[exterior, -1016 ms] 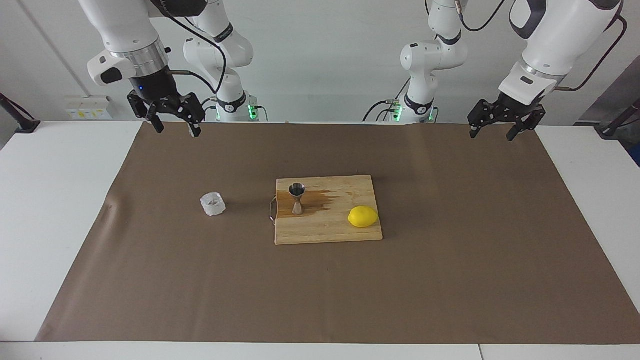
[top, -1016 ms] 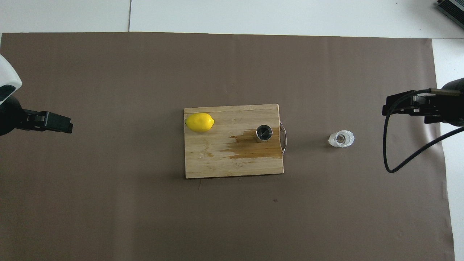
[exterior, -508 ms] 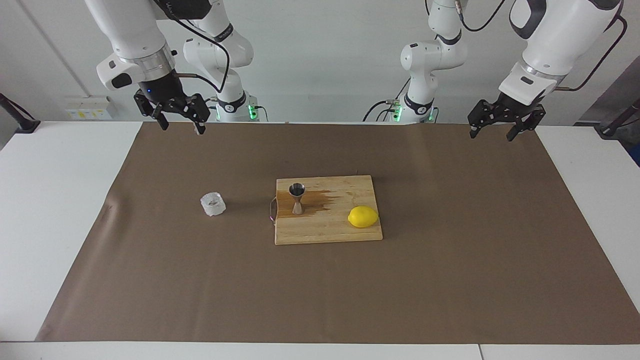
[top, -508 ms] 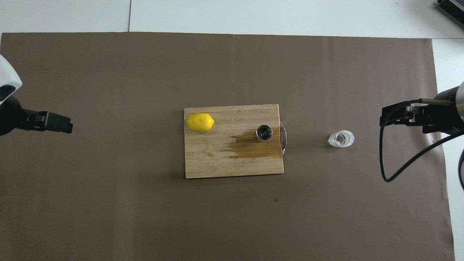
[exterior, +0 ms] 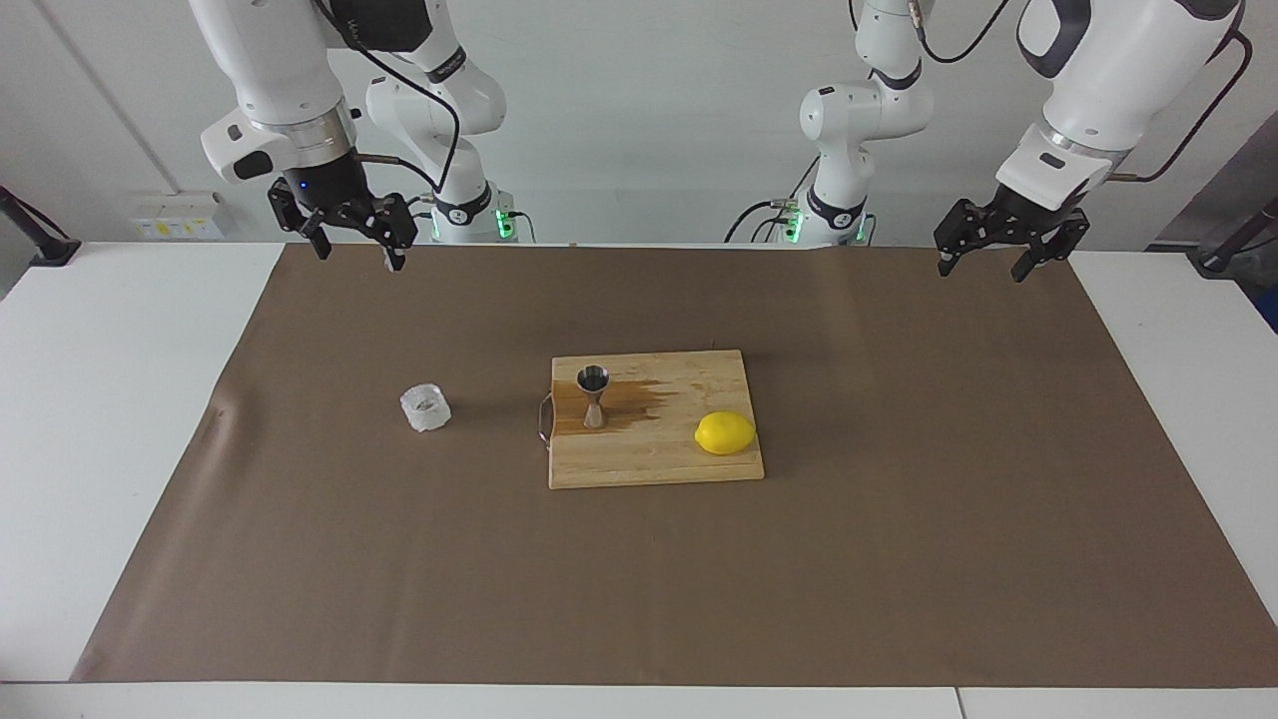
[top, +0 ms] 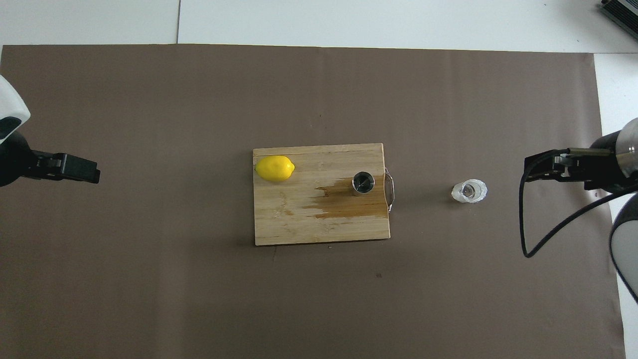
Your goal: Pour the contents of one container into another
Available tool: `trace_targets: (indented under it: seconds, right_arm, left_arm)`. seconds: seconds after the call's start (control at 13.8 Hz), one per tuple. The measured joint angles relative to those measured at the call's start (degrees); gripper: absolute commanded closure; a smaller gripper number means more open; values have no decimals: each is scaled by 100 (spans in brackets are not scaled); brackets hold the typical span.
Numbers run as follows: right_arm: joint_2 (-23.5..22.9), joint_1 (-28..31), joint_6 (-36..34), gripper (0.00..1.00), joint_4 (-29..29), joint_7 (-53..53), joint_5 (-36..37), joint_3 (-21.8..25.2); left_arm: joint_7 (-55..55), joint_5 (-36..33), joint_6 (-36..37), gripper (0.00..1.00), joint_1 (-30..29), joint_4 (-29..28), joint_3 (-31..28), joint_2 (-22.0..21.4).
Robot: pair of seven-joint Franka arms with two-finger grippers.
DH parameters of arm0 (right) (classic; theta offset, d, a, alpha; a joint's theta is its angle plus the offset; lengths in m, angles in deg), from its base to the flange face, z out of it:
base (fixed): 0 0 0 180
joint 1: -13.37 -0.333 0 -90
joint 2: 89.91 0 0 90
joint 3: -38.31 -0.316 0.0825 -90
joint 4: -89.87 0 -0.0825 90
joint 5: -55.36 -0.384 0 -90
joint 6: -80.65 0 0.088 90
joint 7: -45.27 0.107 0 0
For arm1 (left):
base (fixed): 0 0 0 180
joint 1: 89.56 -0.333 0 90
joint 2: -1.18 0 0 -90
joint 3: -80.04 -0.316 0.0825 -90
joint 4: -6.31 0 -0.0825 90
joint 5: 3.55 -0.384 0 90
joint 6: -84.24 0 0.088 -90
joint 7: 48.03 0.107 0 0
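Facing view
Right gripper [exterior: 354,252]: you see it raised over the mat, at the right arm's end; jaws released, holding nothing.
Left gripper [exterior: 981,268]: raised over the mat at the left arm's end; jaws spread, empty.
Glass [exterior: 425,407]: upright on the mat, toward the right arm's end, near the board [exterior: 654,461] but apart from it.
Jigger [exterior: 593,395]: upright on the board, at the board's handle end, on a dark wet patch [exterior: 639,401].
Lemon [exterior: 725,433]: on the board's other end, well apart from the jigger.

Overhead view
Glass [top: 469,191]: you find it on the mat between the board [top: 284,219] and the right gripper [top: 536,169].
Jigger [top: 363,182]: open mouth up, beside the handle [top: 390,189].
Lemon [top: 274,168]: at the board's corner farther from the robots.
Left gripper [top: 82,169]: over bare mat, apart from everything.
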Motion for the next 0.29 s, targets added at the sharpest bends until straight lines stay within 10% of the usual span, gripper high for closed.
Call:
trace_targets:
  seconds: [0.29]
  right_arm:
    - [0,-1,13,0,-20,0,-22,0]
  left_arm:
    - [0,0,0,0,0,0,0,0]
